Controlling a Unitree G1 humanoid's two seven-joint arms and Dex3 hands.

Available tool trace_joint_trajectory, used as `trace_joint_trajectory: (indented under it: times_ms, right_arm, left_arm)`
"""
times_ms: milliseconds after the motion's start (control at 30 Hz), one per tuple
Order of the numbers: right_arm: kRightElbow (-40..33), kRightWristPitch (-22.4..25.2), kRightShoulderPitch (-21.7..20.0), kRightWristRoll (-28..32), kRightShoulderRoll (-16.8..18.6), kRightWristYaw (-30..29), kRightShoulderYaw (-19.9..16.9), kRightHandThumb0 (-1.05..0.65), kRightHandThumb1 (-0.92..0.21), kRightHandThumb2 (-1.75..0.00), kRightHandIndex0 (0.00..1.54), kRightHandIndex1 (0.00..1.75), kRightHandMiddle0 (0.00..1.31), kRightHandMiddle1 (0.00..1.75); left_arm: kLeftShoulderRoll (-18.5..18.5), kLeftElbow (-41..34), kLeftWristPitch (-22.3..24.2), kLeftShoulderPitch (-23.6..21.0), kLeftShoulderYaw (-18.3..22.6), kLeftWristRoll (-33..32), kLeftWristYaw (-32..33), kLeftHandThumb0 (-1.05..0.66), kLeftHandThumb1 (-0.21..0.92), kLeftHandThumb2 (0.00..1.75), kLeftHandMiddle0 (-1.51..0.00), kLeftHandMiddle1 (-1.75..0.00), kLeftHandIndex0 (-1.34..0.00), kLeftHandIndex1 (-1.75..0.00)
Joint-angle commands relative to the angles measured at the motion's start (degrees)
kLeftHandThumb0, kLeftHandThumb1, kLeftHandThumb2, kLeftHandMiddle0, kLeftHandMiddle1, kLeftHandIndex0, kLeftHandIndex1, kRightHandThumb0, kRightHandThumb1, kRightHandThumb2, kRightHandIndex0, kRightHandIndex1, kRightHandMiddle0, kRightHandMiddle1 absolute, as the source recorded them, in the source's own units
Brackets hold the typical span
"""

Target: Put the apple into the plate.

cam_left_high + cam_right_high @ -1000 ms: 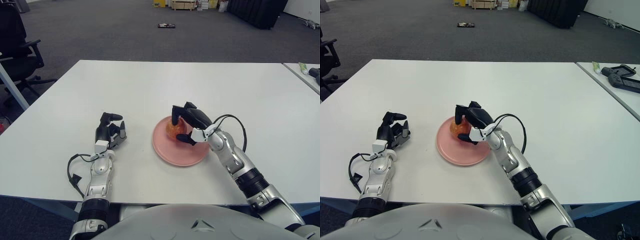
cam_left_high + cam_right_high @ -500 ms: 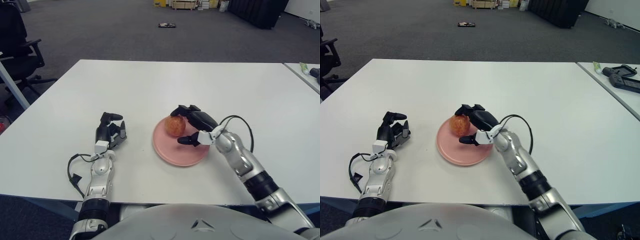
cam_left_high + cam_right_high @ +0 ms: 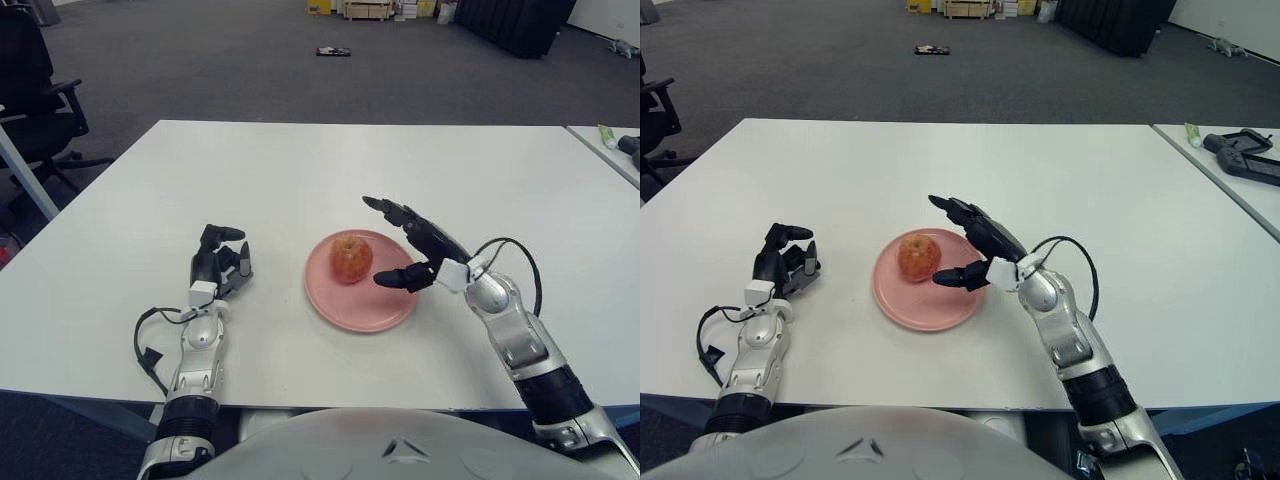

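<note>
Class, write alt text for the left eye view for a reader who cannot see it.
A red apple sits on a pink plate on a white table. The right hand, fingers spread, hovers at the plate's right, holding nothing. The left hand shows left of the plate.

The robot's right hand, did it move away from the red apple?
Yes. The right hand let go and pulled back to the right, off the red apple, which sits on the round pink plate.

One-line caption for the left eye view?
Apple sits on the pink plate; open right hand beside it, left hand idle.
</note>
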Motion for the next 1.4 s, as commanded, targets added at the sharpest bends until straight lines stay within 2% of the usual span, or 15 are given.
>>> trace_joint_trajectory:
  times_ms: [0,133,200,300,367,467,600,800,1000,1200,1367]
  right_arm:
    - [1.31,-3.40,0.45,0.86,1.21,-4.58,-3.09,-0.95,-0.67,-0.57,0.00,0.00,0.00,0.00]
    - [1.89,-6.15,1.84,0.71,3.90,-10.58,-5.46,-0.93,-0.73,-0.59,0.04,0.02,0.01,0.03]
    - [2.21,-7.73,2.50,1.07,5.75,-13.69,-6.53,-0.85,-0.78,-0.59,0.12,0.10,0.01,0.23]
    - [1.58,-9.37,3.87,1.04,8.37,-17.49,-7.41,-0.75,-0.80,-0.65,0.13,0.35,0.00,0.51]
    - [1.41,-10.37,4.75,1.14,10.25,-20.11,-8.20,-0.65,-0.78,-0.78,0.13,0.57,0.00,0.75]
    - [1.88,-11.58,5.51,0.42,12.07,-23.55,-9.32,-0.53,-0.75,-0.93,0.15,0.77,0.00,1.02]
    - [5.24,-14.95,6.68,-4.04,13.26,-31.14,-11.61,-0.40,-0.73,-1.12,0.22,0.96,0.03,1.28]
    - [7.75,-17.77,7.62,-7.80,14.13,-37.40,-12.39,-0.33,-0.71,-1.23,0.30,1.09,0.16,1.41]
    - [13.11,-18.97,8.66,-10.07,15.43,-43.50,-12.68,-0.34,-0.73,-1.23,0.38,1.15,0.22,1.47]
    - [15.47,-16.80,8.81,-10.50,16.09,-44.98,-12.62,-0.39,-0.83,-1.13,0.41,1.20,0.24,1.54]
    - [21.01,-16.17,7.87,-8.57,15.62,-43.90,-12.50,-0.45,-0.90,-1.05,0.44,1.24,0.27,1.59]
  left_arm:
    - [0.03,1.90,1.81,0.88,-0.02,0.31,0.08,-0.40,0.61,0.95,-0.83,-1.75,-0.39,-1.75]
    - [0.07,1.88,1.89,0.90,-0.05,0.59,0.32,-0.40,0.60,0.96,-0.83,-1.75,-0.39,-1.75]
    - [0.05,1.95,1.86,0.88,-0.03,0.68,0.45,-0.40,0.60,0.96,-0.83,-1.75,-0.39,-1.75]
    - [0.02,2.08,1.78,0.82,-0.01,0.84,0.71,-0.40,0.60,0.96,-0.83,-1.75,-0.40,-1.75]
    - [0.02,2.20,1.73,0.78,-0.01,0.99,0.91,-0.40,0.60,0.96,-0.83,-1.75,-0.40,-1.75]
    - [-0.01,2.43,1.62,0.72,-0.04,1.12,1.02,-0.40,0.60,0.96,-0.82,-1.75,-0.39,-1.75]
    - [-0.07,2.59,1.23,0.65,-0.03,0.77,0.67,-0.40,0.61,0.96,-0.82,-1.75,-0.39,-1.75]
    - [-0.08,2.14,2.00,0.77,-0.07,0.36,0.22,-0.40,0.61,0.95,-0.83,-1.75,-0.39,-1.75]
    - [-0.23,1.78,2.57,0.91,-0.07,0.01,0.08,-0.40,0.62,0.95,-0.84,-1.75,-0.39,-1.75]
    - [-0.36,1.37,3.06,1.08,-0.17,-0.02,0.19,-0.40,0.62,0.95,-0.84,-1.75,-0.39,-1.75]
    - [-0.42,1.19,3.26,1.09,-0.13,-0.07,0.21,-0.40,0.62,0.95,-0.85,-1.75,-0.39,-1.75]
